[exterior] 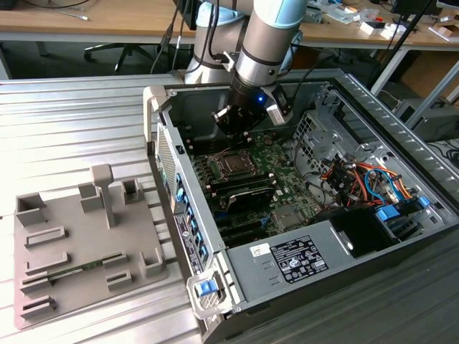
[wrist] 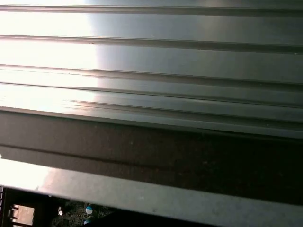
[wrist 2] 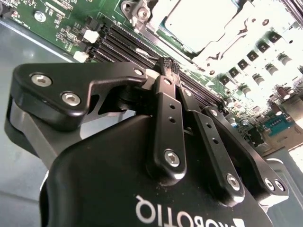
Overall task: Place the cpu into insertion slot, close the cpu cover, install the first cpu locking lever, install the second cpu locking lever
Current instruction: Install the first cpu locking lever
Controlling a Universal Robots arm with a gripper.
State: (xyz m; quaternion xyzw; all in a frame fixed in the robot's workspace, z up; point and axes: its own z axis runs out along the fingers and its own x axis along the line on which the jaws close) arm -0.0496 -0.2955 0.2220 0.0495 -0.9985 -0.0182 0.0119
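**End effector poised over the socket, fingers pressed together**

Here the arm reaches down into the open computer case [exterior: 287, 215], and its end effector [exterior: 233, 127] hangs just above the motherboard [exterior: 265, 179], a little short of the processor socket. From the exterior view the socket reads as a dark square with a silver surround. The second wrist view gives what that one cannot: the black fingers [wrist 2: 171, 101] are clenched tip to tip with nothing between them, and past their tips lies the cpu [wrist 2: 199, 21], its pale grey top seated flat in the socket. The cpu cover [wrist 2: 236, 35] lies down around it as a bright metal frame. Whether the locking levers are latched I cannot tell.

The first wrist view looks another way, across the ribbed metal counter [wrist: 151, 56] and the dark upper edge of the case wall [wrist: 151, 156].

Black memory slots [wrist 2: 123, 40] run beside the socket, close under the fingertips. On the exterior view's right a tangle of coloured cables [exterior: 358, 175] and a drive cage crowd the case; the power supply [exterior: 297, 261] fills the near corner. On the exterior view's left a grey fixture tray [exterior: 79, 244] sits on the counter, close beside the case. Above the socket the space is open, hemmed in by the case walls.
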